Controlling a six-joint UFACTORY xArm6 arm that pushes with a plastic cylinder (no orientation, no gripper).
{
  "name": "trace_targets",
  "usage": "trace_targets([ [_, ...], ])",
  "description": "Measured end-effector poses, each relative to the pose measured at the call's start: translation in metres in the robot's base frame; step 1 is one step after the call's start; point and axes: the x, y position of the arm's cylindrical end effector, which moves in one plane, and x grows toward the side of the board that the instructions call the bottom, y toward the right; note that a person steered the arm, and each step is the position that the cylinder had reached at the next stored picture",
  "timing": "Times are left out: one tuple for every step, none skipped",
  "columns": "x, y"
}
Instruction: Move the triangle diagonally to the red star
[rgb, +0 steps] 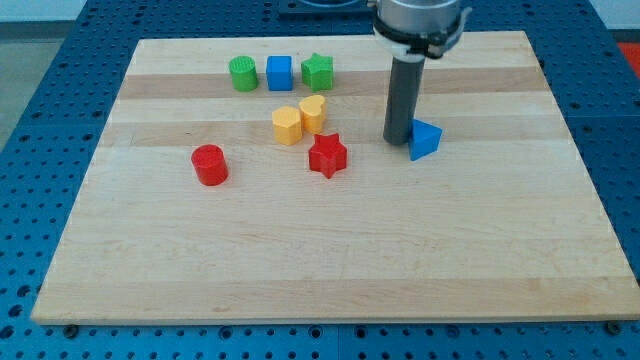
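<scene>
Tip (398, 138) touching blue triangle (424, 139), right of red star (327, 155).

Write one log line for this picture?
my tip touching blue triangle block, its left | red star block further left | not yet moved

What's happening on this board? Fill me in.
My tip sits right against the blue triangle, on its side toward the view's left. The red star lies farther toward the view's left, apart from both. The triangle has not reached it yet.
</scene>
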Motion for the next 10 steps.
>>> trace_targets([
  [-0.004, 0.000],
  [0.054, 0.000],
  [0.078, 0.024],
  [0.058, 0.070],
  [0.026, 0.086],
  [0.012, 0.086],
  [0.021, 0.087],
  [0.034, 0.098],
  [0.057, 0.086],
  [0.073, 0.069],
])
